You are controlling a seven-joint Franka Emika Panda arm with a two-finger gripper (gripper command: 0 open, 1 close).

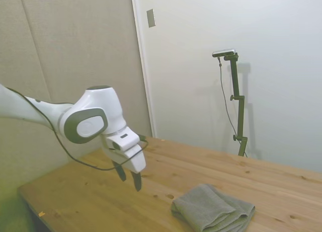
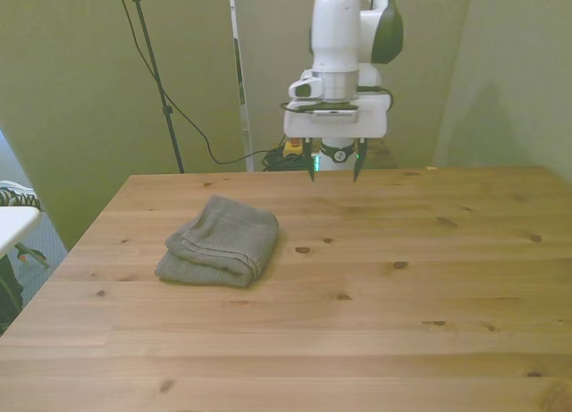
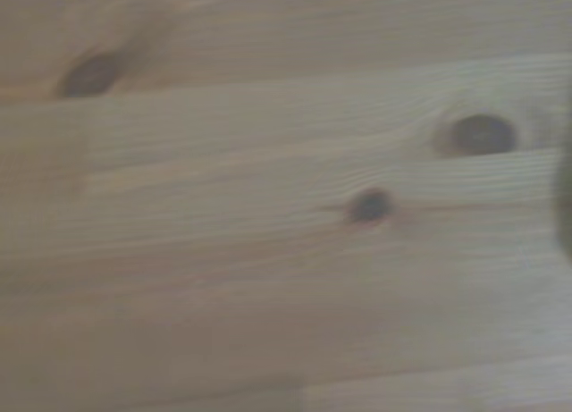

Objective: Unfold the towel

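Note:
The grey towel [image 2: 219, 240] lies folded in a thick bundle on the wooden table [image 2: 402, 305], toward the front view's left. In the side view the towel [image 1: 212, 209] sits near the bottom edge. My gripper [image 2: 334, 169] hangs open above the table's far part, to the right of the towel in the front view and well clear of it. In the side view the gripper [image 1: 129, 177] is left of the towel, its fingers empty. The wrist view shows only blurred bare wood with dark knots [image 3: 371, 204].
A thin black stand with a cable [image 2: 156, 81] rises behind the table at the front view's left. A white object [image 2: 13, 224] pokes in at the left edge.

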